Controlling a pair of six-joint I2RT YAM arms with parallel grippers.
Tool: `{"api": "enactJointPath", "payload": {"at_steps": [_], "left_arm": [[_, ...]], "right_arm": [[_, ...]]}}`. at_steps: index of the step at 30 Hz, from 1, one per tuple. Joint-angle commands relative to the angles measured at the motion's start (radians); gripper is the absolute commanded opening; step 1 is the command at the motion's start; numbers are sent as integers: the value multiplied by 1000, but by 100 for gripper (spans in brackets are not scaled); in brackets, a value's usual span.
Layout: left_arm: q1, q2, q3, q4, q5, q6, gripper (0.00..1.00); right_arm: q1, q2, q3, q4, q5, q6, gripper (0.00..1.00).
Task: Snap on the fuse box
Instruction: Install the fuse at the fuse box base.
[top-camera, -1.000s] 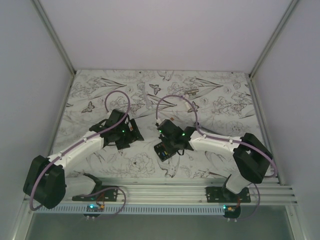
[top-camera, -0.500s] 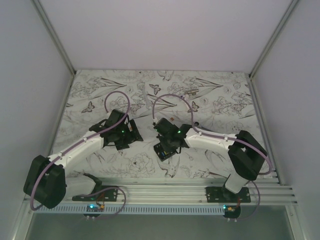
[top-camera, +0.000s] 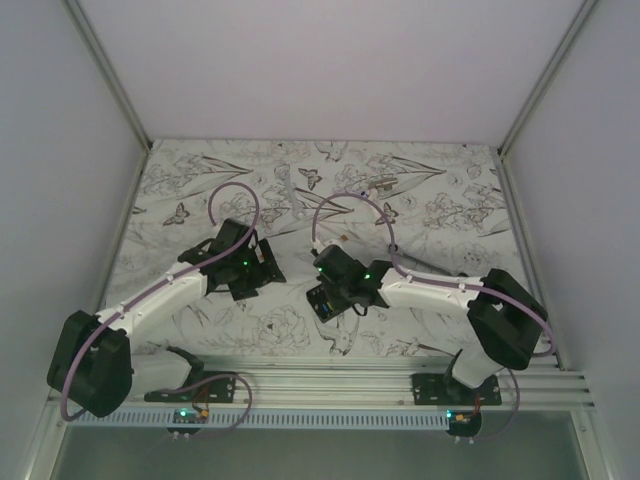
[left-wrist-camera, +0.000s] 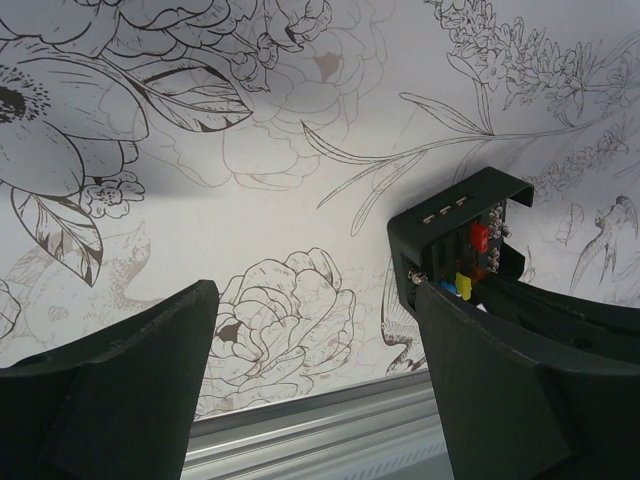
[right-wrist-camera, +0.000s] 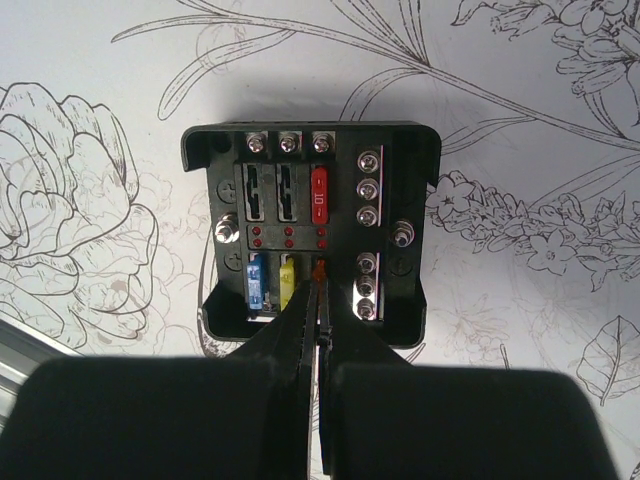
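Pinched fully together, my right gripper (right-wrist-camera: 320, 282) points down at the fuse box (right-wrist-camera: 320, 235), its two fingers meeting in a thin line. My left gripper (left-wrist-camera: 310, 395) stands wide open with nothing between its fingers (left-wrist-camera: 110, 400), only patterned surface showing in the gap.

From the top view, the table cover (top-camera: 200, 190), printed with grey flowers and butterflies, fills the work area, and a metal rail (top-camera: 330, 385) runs along its near edge. Both of my arms reach inward over the cover: the left gripper (top-camera: 258, 270) hangs left of centre, and the right gripper (top-camera: 338, 285) sits just right of it. The fuse box (top-camera: 321, 304) lies flat on the cover under the right gripper, near the rail and not far from the left one. My left wrist camera sees the fuse box (left-wrist-camera: 455, 235) past its right-hand finger.

On the box's open face, a red fuse (right-wrist-camera: 319, 195) sits in the upper row beside two black slots. Below are a blue fuse (right-wrist-camera: 255, 285) and a yellow fuse (right-wrist-camera: 287, 285), with my closed tips at the next slot, where a small orange-red piece (right-wrist-camera: 320, 267) shows. Whether I have hold of it I cannot tell. Silver screws (right-wrist-camera: 368, 187) line the right side.
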Motion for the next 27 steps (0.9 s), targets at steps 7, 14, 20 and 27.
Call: {"api": "enactJointPath", "payload": {"at_steps": [7, 14, 20, 27], "left_arm": [[9, -23, -36, -25, 6, 14, 83], [11, -52, -54, -26, 3, 11, 83], [17, -41, -49, -25, 6, 15, 84], [19, -28, -26, -26, -19, 33, 84]], "right_arm": [[9, 162, -52, -139, 1, -9, 0], [-3, 223, -54, -157, -10, 3, 0], [-11, 194, -131, -192, -5, 56, 0], [-10, 79, -11, -122, 65, 25, 0]]}}
